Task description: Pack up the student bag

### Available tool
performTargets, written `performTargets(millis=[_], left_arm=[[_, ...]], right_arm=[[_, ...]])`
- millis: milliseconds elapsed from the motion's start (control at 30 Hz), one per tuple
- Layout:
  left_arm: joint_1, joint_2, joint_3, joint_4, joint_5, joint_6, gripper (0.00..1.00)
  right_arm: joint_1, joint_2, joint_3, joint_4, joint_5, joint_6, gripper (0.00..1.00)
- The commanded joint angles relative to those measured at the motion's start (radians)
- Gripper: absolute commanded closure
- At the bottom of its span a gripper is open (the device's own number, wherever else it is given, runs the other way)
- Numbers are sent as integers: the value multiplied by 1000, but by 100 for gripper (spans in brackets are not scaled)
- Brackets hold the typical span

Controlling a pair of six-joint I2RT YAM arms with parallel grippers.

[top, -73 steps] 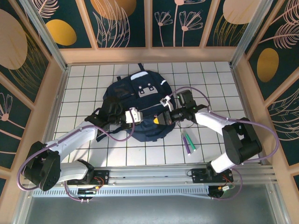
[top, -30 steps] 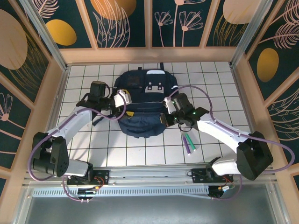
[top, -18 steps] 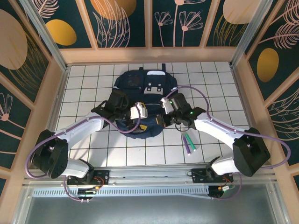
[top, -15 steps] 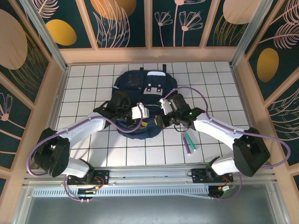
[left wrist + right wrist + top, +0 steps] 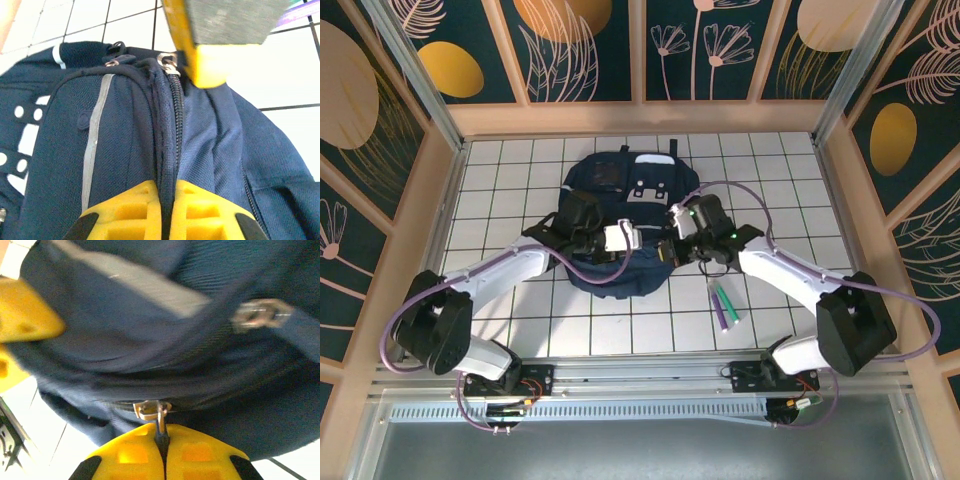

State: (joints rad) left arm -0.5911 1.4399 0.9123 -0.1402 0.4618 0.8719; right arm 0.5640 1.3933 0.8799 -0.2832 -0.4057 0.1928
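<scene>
Progress looked early to me. I saw student bag (image 5: pixel 610 185) lying flat on table (image 5: pixel 500 200), centre, toward far wall. Main zip (image 5: pixel 172 115) appeared closed along stretch I could see. Left gripper (image 5: pixel 166 192) was clamped on zip seam at bag's near edge. Right gripper (image 5: pixel 162 435) was pinched on zip pull (image 5: pixel 150 410), close beside left one. I judged step as bracing bag to draw zip open. Pens (image 5: pixel 725 305) lay on table right of bag, apart from it, unpacked. Left to do, I reckoned: open compartment, load pens, close up.
</scene>
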Motion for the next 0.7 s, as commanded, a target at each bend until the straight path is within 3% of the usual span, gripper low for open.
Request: performTargets(millis=[0, 267, 367, 400, 433, 467, 567, 600, 667], left_arm=[[1, -105, -40, -149, 127, 127, 100], [32, -184, -94, -197, 79, 199, 100], [171, -255, -146, -127, 85, 197, 100], [216, -279, -170, -81, 104, 186, 94], [243, -303, -196, -27, 99, 170, 65], [247, -320, -209, 9, 89, 162, 44], [245, -308, -171, -13, 192, 136, 7], [241, -291, -144, -48, 248, 125, 1], [183, -262, -115, -73, 258, 83, 1]], right_arm=[[-150, 10, -14, -28, 97, -20, 100], [-214, 68, 27, -30, 120, -97, 100], [-210, 59, 11, -32, 111, -90, 100], [-203, 52, 4, -31, 93, -89, 100], [-188, 39, -5, -29, 64, -97, 100], [-163, 26, -13, -25, 37, -112, 100], [-74, 0, -29, -13, 20, -130, 100], [-49, -6, -32, -4, 4, -122, 100], [-23, -18, -45, 31, -24, -93, 100]])
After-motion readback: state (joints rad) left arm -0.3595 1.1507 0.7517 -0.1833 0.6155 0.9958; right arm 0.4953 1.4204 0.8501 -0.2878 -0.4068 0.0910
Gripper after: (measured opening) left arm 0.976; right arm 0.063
